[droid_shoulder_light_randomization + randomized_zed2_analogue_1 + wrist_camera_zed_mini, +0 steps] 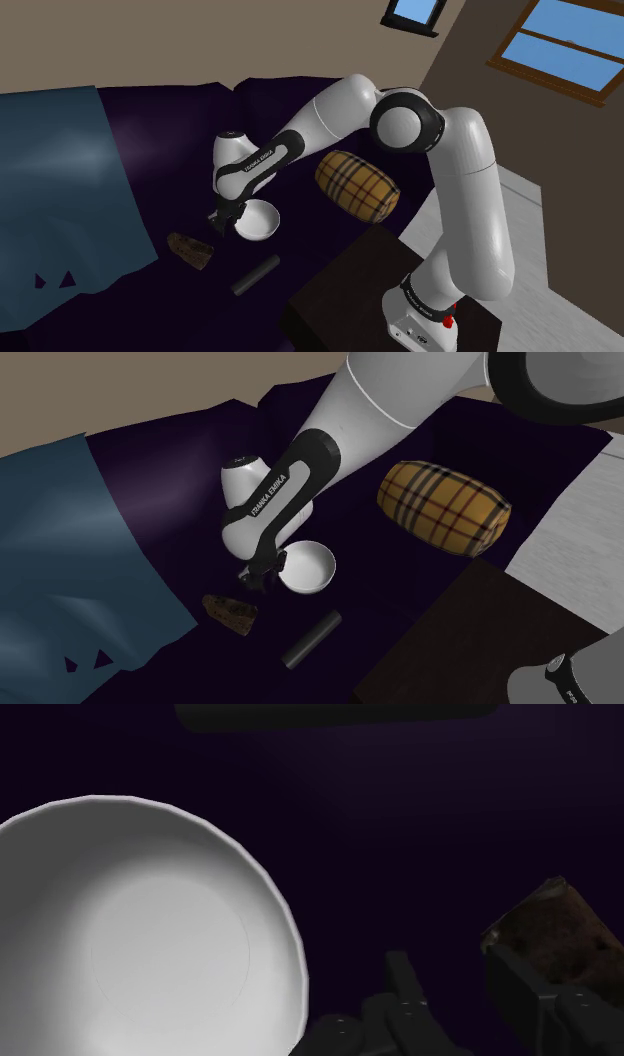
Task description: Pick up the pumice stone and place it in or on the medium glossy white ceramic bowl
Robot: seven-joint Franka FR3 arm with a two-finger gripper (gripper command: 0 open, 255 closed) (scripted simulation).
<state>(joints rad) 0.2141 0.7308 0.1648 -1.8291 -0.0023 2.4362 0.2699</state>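
The pincer [447,956] hangs low over the dark purple cover [160,140], its two black fingers apart and clasping nothing. The pumice stone [552,932], a rough brown lump, lies flat on the cover just outside one finger, not in the gap between them. In the shoulder view the stone [190,250] sits just below and to the left of the gripper [222,218]. Its long axis runs from that view's upper left to lower right, and in the second exterior view the stone [230,612] slants the same way. On the gripper's other side, very near it, stands the white bowl [262,226], upright and empty, its smooth inside facing the wrist camera [150,954]. Near the stone and bowl, towards the stand, a short dark cylinder [255,274] lies on its side. Farther off, a tan plaid bolster cushion [357,183] rests on the purple cover, and a blue cloth [60,190] drapes over the shoulder view's left part. The dark box stand [350,290] stands at the cover's edge. Behind are a pale plank floor [530,200], tan walls and wood-framed windows [570,40] showing blue.
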